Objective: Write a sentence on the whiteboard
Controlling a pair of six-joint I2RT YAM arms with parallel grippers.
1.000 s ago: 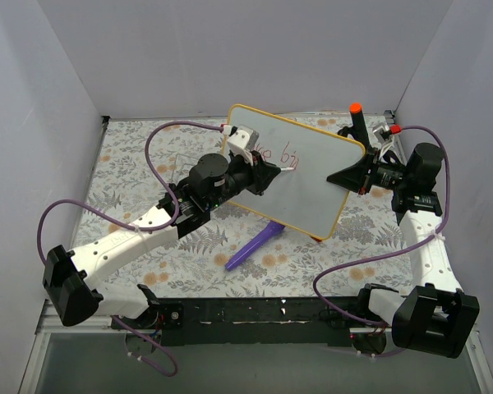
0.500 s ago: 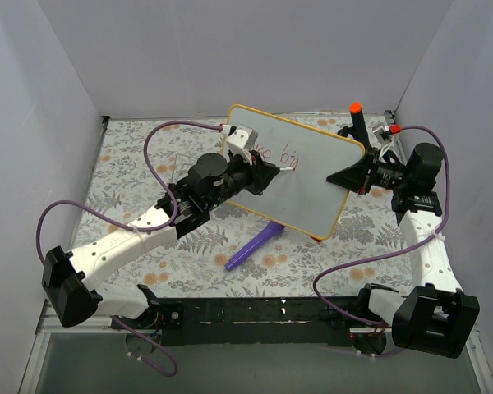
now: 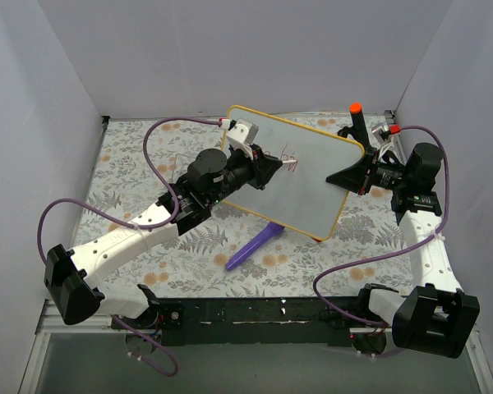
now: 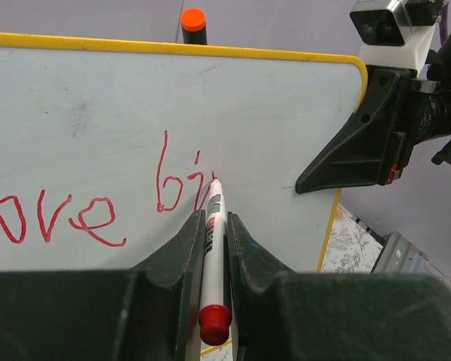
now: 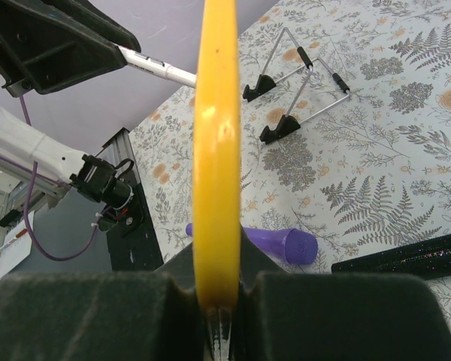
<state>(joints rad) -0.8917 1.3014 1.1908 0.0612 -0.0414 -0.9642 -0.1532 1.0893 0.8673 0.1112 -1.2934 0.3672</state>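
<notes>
Whiteboard [image 3: 312,176] edge in R hand [image 3: 338,177]; marker [image 4: 213,203] in L hand [image 3: 273,167] touches it.

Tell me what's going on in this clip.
The left gripper holds a red marker with its tip on the whiteboard, mid-sentence: the red writing reads roughly "ove bi". The right gripper clamps the board's yellow right edge, propping it tilted above the table. A purple object lies by its lower edge.
</notes>
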